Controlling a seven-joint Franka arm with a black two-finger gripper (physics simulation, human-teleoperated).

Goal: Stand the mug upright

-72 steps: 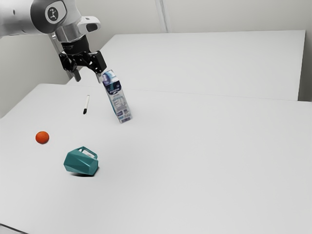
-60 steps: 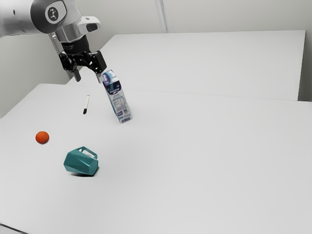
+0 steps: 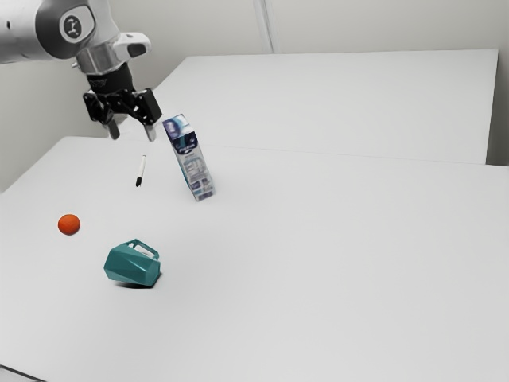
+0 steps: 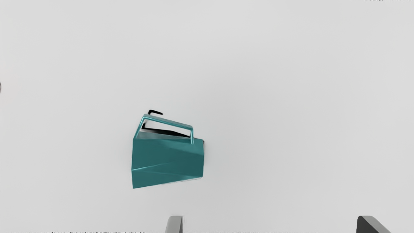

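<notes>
Closest to the exterior camera, the teal mug (image 3: 131,265) lies on its side on the tabletop (image 3: 318,263)! Past it, an orange ball (image 3: 69,224), then the marker (image 3: 141,169) and tall carton (image 3: 192,163); up above, the fingers (image 3: 150,133) hang spread wide.

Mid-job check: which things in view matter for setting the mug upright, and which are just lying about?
For the job:
teal mug, on its side
gripper, open, clear of the mug

Just lying about:
orange ball
black-tipped marker
printed carton
</notes>
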